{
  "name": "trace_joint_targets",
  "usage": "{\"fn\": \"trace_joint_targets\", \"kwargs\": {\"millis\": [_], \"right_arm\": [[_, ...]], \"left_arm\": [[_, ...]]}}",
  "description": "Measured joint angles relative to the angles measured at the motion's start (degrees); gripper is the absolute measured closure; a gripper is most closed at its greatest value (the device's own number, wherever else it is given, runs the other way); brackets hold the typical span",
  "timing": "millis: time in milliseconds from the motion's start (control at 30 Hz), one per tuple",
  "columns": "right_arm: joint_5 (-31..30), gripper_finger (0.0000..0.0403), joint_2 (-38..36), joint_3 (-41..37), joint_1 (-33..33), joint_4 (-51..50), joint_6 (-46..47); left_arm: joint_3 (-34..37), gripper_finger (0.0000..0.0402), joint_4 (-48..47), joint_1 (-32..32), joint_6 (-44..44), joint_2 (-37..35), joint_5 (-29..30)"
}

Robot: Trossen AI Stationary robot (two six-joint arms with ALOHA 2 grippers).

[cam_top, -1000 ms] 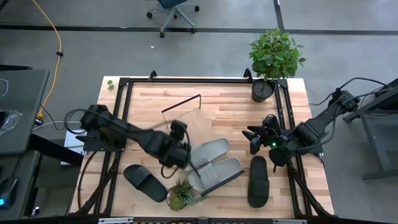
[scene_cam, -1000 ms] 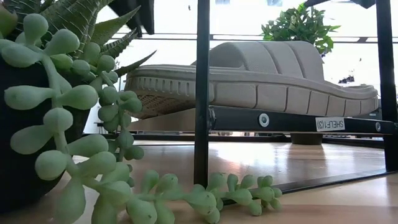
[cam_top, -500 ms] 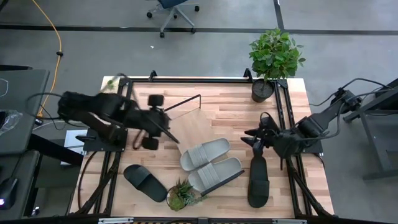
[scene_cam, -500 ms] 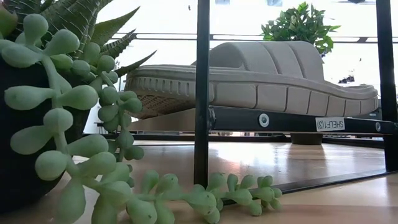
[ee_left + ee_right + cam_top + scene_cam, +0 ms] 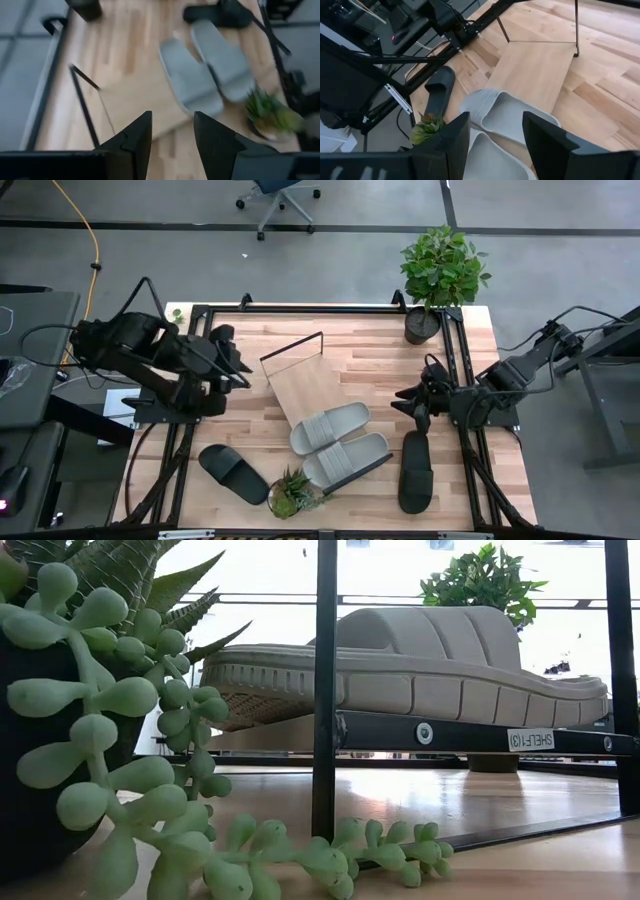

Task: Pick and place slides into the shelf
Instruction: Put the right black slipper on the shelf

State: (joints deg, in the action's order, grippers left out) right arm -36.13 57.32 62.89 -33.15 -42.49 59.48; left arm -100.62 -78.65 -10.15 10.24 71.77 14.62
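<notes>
The left claw (image 5: 226, 352) has pulled back from the grey slides (image 5: 340, 442) (to the table's left edge).

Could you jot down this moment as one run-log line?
grey slides: both on shelf | black slides: on table | left end effector: open, empty | right end effector: open, empty

A butcher-block table (image 5: 380, 350) stands on a grey floor (image 5: 330, 260) crossed by dark seams. A blue office chair (image 5: 280, 198) sits at the far side, a yellow cable (image 5: 92, 250) trails far left, and bright light fills the room beyond.
</notes>
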Motion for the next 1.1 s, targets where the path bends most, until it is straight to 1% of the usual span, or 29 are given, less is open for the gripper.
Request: {"fn": "trace_joint_targets", "kwargs": {"millis": [100,200,300,400,500,533,667,733,867,1000,1100], "right_arm": [[1.0,0.0230,0.0,0.0,1.0,0.0,-0.2],[2.0,0.0230,0.0,0.0,2.0,0.0,-1.0],[2.7,0.0230,0.0,0.0,2.9,0.0,-1.1],[4.5,0.0230,0.0,0.0,3.5,-0.6,-1.1],[7.1,0.0230,0.4,0.0,3.5,-3.4,0.6],[9.2,0.0230,0.7,0.0,3.6,-5.3,1.8],[22.1,0.0230,2.6,0.0,2.8,-14.9,6.5],[25.9,0.0230,3.7,0.0,1.3,-18.7,7.7],[28.6,0.0230,4.6,0.0,-2.0,-23.1,9.1],[28.1,0.0230,3.7,0.0,-3.8,-26.3,11.4],[27.9,0.0230,2.2,0.0,-4.0,-28.6,11.3]], "left_arm": [[0.0,0.0268,-5.2,0.0,1.9,-0.1,-4.6],[0.0,0.0268,-11.9,0.0,3.5,-0.1,-7.1],[1.8,0.0268,-10.7,0.0,3.7,-1.1,-9.7],[1.9,0.0268,-11.6,0.0,4.2,-1.5,-11.2],[1.9,0.0268,-11.1,0.0,3.3,-1.5,-11.8],[1.9,0.0268,-11.2,0.0,3.3,-1.5,-11.8],[1.9,0.0268,-11.4,0.0,1.9,-1.6,-11.2],[1.9,0.0268,-11.4,0.0,1.6,-1.5,-11.0],[1.9,0.0268,-11.4,0.0,1.1,-1.5,-10.5],[1.9,0.0268,-11.4,0.0,0.0,-1.5,-10.5],[1.9,0.0268,-11.4,0.0,0.0,-1.5,-9.4]]}}
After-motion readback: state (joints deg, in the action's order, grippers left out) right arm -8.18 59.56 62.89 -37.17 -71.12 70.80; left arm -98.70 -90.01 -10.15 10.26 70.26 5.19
